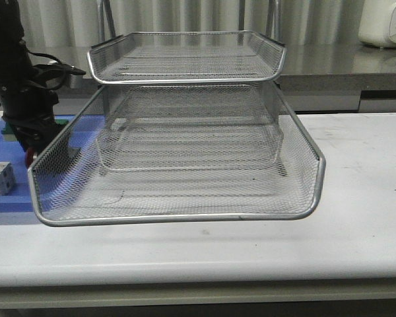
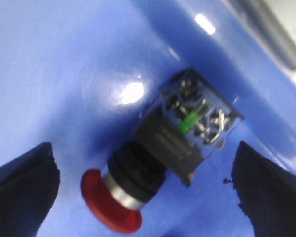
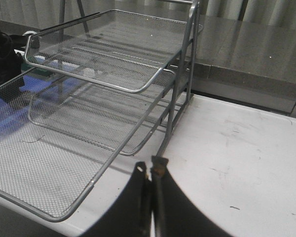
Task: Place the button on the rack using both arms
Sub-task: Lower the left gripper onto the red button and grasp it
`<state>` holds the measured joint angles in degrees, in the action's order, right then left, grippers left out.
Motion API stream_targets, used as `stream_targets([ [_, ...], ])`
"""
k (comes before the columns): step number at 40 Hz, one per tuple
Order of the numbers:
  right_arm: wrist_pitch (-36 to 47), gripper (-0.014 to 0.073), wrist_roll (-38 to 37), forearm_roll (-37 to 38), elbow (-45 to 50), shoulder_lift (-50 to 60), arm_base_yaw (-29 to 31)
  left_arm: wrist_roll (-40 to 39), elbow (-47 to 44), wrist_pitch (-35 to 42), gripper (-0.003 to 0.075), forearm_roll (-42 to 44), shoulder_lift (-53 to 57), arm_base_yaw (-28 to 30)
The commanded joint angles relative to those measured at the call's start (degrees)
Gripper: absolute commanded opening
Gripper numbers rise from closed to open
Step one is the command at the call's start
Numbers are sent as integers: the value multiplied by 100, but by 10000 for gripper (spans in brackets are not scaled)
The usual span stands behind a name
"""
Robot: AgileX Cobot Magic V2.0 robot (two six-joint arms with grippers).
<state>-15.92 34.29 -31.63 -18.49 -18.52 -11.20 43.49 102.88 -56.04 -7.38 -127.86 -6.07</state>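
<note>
The button (image 2: 153,163) lies on its side on the blue tray (image 2: 64,64), with its red mushroom head, silver collar and black body showing. My left gripper (image 2: 144,170) is open, with one black finger (image 2: 19,182) on each side of the button and not touching it. In the front view the left gripper (image 1: 28,137) hangs low over the blue tray (image 1: 0,142), left of the rack (image 1: 185,215). A bit of red (image 1: 30,156) shows below it. My right gripper (image 3: 151,169) is shut and empty, above the white table beside the rack (image 3: 113,89).
One rack tray is pulled far out toward the table's front edge (image 1: 303,198). A white cube-like part (image 1: 0,178) sits on the blue tray. A green block (image 1: 10,129) is partly hidden behind the left gripper. White table (image 1: 363,178) lies right of the rack.
</note>
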Motion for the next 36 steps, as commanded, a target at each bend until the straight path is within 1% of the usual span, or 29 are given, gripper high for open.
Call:
stream_targets([
  [1, 337, -60, -2, -66, -157, -28, -17, 23, 163, 152, 671, -146, 255, -62],
  [10, 337, -60, -2, -66, -157, -28, -17, 23, 163, 102, 670, -154, 90, -62],
  [13, 337, -60, -2, -66, -157, -28, -17, 23, 164, 102, 647, -154, 90, -62],
  [16, 337, -60, -2, -66, -157, -28, -17, 23, 164, 102, 604, -154, 90, -62],
  [24, 337, -60, -2, -66, -157, -28, -17, 23, 164, 149, 437, -154, 90, -62],
  [33, 337, -60, -2, -66, -157, -28, -17, 23, 164, 149, 305, -154, 90, -62],
  [36, 337, -60, -2, -66, -157, -28, -17, 23, 174, 149, 248, -154, 90, -62],
])
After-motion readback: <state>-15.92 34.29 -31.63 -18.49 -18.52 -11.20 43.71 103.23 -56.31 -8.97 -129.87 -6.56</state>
